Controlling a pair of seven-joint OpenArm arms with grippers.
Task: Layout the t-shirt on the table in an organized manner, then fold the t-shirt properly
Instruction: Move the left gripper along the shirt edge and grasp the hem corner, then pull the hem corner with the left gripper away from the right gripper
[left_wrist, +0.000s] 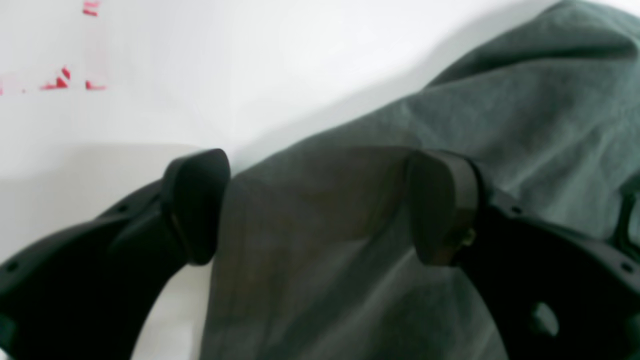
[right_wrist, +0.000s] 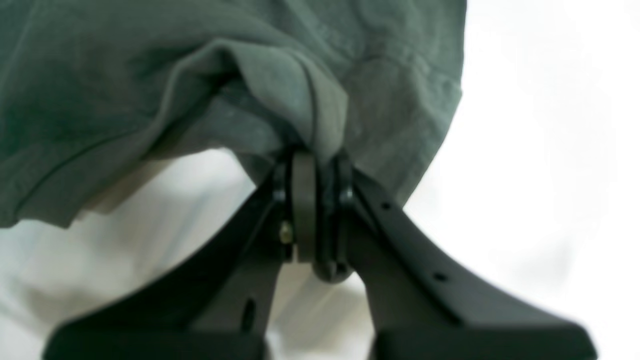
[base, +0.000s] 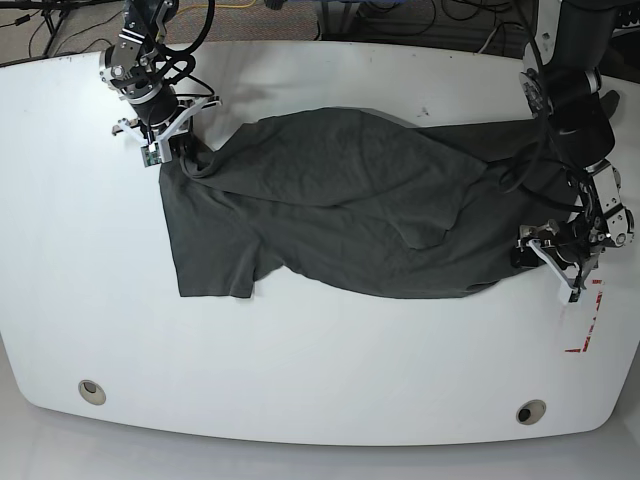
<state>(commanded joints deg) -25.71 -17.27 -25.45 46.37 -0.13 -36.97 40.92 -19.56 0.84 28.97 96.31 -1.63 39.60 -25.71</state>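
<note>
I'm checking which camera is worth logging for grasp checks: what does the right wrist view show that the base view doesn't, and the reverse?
Only the right wrist view shows the right gripper up close, jaws pinched shut on a bunched fold of the t-shirt. Only the base view shows the whole shirt spread across the table, the left gripper at its opposite edge, the two grommet holes and the red mark. Both show grey cloth on white tabletop.

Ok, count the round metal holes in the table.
2. One hole sits near the table's front-left corner in the base view, the other near the front-right. The t-shirt could hide more.
</note>
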